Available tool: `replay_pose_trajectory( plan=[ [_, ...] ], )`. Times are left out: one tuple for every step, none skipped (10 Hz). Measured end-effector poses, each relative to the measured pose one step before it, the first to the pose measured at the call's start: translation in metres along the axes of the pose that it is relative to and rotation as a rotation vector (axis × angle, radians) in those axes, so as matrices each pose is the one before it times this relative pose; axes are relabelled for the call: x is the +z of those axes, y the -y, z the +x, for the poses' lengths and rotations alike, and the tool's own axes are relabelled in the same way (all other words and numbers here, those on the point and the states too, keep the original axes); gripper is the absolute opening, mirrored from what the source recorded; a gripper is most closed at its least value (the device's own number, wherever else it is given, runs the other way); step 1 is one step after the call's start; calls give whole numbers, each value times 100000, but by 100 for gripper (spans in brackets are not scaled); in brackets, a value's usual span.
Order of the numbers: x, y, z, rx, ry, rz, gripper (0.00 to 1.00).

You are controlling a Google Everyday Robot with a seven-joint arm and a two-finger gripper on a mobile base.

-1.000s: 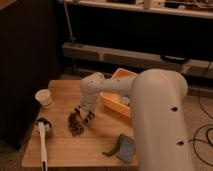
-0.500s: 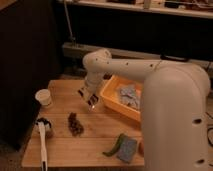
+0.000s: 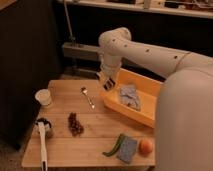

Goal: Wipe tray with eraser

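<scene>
- Since half a second ago, the arm has swung up and across from over the table, carrying the gripper (image 3: 107, 82) to the tray.
- Its jaws are closed on the eraser (image 3: 109, 84), a small striped block that shows just below the fingers.
- The gripper hangs above the rim of the tray (image 3: 131, 112), at the corner nearest the spoon (image 3: 88, 97), and is not yet inside.
- A crumpled cloth (image 3: 129, 95) lies on the tray floor just beside that corner, with bare floor beyond it.
- Grapes (image 3: 75, 123), a cup (image 3: 44, 96) and a sponge (image 3: 127, 149) sit on the table (image 3: 75, 152), well apart from the gripper.
- The step in hand seems to be bringing the eraser in. To do it well:
  - Clear the wall first.
  - Set the block flat on bare floor.
  - Press lightly and stroke steadily, without snagging the cloth.
</scene>
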Motion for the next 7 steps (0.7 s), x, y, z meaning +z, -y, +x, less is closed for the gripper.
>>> replay_pose_trajectory(
  plan=[
    [-292, 1708, 1896, 3960, -546, 1855, 0],
    [-135, 1460, 1480, 3094, -348, 2032, 0],
    [-98, 1568, 1726, 3741, -367, 1827, 0],
    [92, 2068, 2206, 5069, -407, 1972, 0],
    [490, 1849, 1823, 4953, -133, 1321, 0],
    [666, 1170, 1085, 3214, -129, 940, 0],
    [1996, 1240, 1755, 4047, -161, 353, 0]
  ],
)
